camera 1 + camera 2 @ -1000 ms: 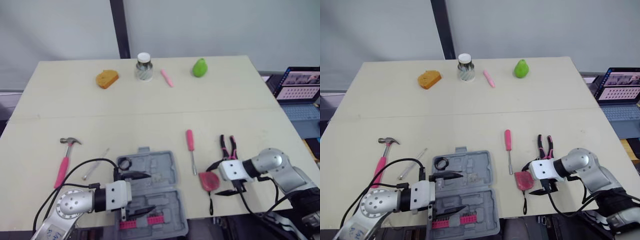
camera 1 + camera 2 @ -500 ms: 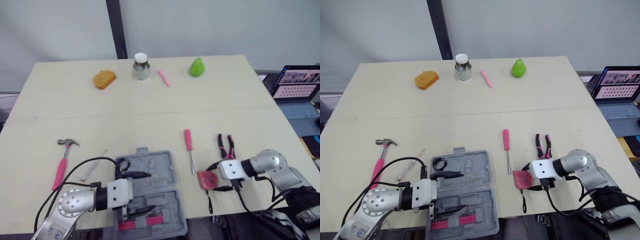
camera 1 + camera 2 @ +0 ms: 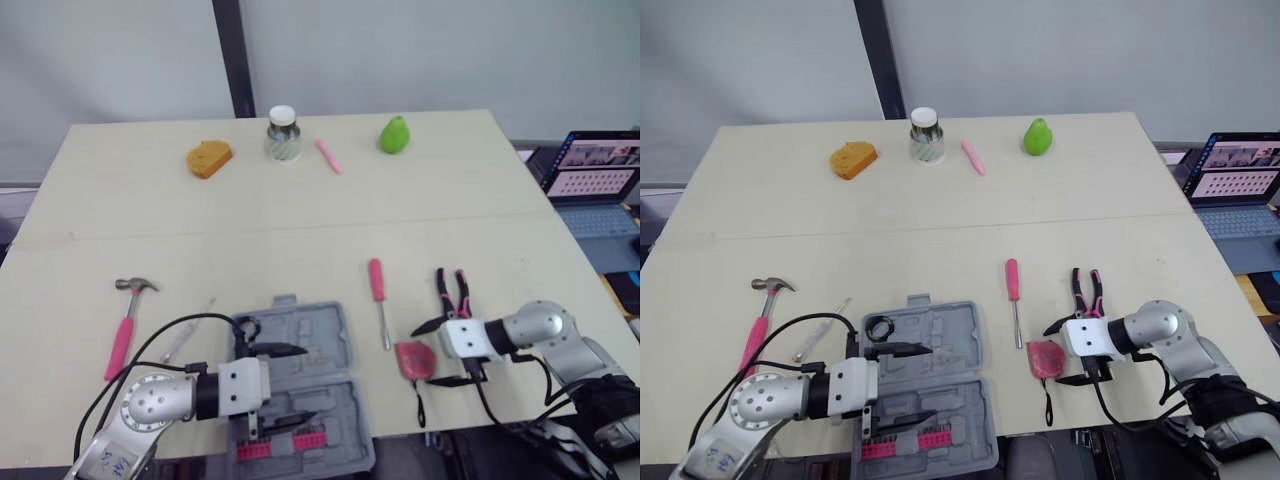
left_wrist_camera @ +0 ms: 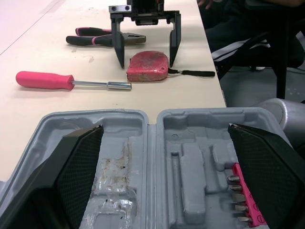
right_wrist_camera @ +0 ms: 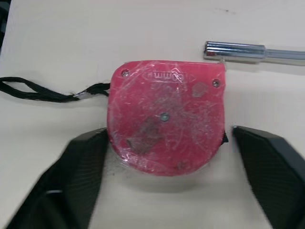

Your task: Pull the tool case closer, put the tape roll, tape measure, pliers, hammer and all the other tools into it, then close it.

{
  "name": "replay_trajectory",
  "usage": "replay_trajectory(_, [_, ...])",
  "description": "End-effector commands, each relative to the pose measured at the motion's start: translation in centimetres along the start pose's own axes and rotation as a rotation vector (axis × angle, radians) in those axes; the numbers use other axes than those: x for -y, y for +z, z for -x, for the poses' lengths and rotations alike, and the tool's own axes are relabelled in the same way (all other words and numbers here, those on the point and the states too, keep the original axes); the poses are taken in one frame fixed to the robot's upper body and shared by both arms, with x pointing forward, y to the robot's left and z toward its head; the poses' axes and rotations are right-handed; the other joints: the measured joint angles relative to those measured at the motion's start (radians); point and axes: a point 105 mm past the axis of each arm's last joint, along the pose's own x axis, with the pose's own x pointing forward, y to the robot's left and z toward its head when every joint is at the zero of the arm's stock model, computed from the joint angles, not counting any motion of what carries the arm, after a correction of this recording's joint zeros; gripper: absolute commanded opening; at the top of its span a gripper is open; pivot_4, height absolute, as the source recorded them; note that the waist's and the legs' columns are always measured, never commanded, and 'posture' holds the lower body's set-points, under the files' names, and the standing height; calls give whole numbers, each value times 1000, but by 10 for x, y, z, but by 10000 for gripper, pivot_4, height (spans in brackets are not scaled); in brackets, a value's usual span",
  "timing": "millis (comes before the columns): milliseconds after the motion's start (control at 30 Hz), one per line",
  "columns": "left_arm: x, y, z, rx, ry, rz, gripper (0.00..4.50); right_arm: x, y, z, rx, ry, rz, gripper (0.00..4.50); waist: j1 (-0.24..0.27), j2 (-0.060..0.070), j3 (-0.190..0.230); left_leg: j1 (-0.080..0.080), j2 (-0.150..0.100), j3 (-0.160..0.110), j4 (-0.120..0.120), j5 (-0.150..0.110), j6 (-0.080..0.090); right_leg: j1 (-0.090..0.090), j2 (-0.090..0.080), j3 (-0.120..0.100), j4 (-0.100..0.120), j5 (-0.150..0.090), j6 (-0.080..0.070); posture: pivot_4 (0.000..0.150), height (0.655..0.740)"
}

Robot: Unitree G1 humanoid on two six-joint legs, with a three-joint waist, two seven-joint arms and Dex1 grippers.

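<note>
tool case point(image 4: 190, 162): near edge cut off | laptop point(image 3: 600, 175): cropped at right edge

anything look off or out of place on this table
Nothing spilled or broken. The open tool case has brownish grime in one half, and the tape measure is scuffed. At the far edge of the table sit non-tools: a green pear, a jar, an orange bread-like piece.

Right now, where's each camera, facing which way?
Left eye view: head, forward and down over the table; both arms show.
Right eye view: beside it, same scene.
Left wrist view: left wrist, across the open tool case; own open jaws.
Right wrist view: right wrist, down onto the tape measure, straddled by own jaws; both wrist views share it.
</note>
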Motion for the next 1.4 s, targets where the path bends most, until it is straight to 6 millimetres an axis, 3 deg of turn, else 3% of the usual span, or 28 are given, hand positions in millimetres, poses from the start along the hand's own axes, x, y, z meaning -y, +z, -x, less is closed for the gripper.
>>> replay_trajectory(33, [1, 6, -1, 18, -3, -30, 45000, -4, -1, -4, 24, -3, -29, 44609, -1, 0, 0, 0, 0, 0, 0, 0, 0, 0, 0, 0, 0, 0, 0, 1500, 7400])
replay_trajectory(767, [-3, 7, -2, 13, -4, -30, 45000, -3, 4, -11, 78, -17, -73, 44609, -2, 0, 0, 0, 1, 0, 0, 0, 0, 0, 1, 0, 0, 0, 0, 1500, 7400])
replay_trajectory(933, [-3, 7, -3, 16, 5, -22, 45000, -4, 5, -10, 83, -17, -74, 29221, -2, 0, 0, 0, 1, 0, 0, 0, 0, 0, 1, 0, 0, 0, 0, 1500, 7400])
replay_trajectory(967, [-4, 7, -3, 17, 9, -18, 45000, -4, 5, -10, 86, -18, -74, 29225, -2, 0, 0, 0, 1, 0, 0, 0, 0, 0, 1, 0, 0, 0, 0, 1500, 7400])
replay_trajectory(1133, [-9, 6, 0, 15, 83, 16, 45000, 6, 22, -3, 137, -34, -94, 29225, -1, 0, 0, 0, 1, 0, 0, 0, 0, 0, 0, 0, 0, 0, 0, 1500, 7400])
replay_trajectory(1267, [-16, -2, 19, -21, 213, 69, 45000, 26, 60, 15, 151, -27, -79, 29225, -5, 3, 2, 0, 1, 1, 0, -1, 0, -2, 0, 0, 1, 0, 0, 1500, 7400])
replay_trajectory(1333, [-17, -5, 25, -31, 259, 90, 45000, 30, 68, 19, 132, -18, -74, 29225, -4, 3, 2, 0, 2, 2, 0, -1, 0, -3, 0, 0, 1, 0, 0, 1500, 7400])
replay_trajectory(1400, [-20, -9, 37, -47, 331, 117, 45000, 46, 87, 20, 111, -52, -40, 29225, -3, 3, 2, 0, 2, 1, 0, -2, 0, -2, 0, 0, 1, 0, 0, 1500, 7400])
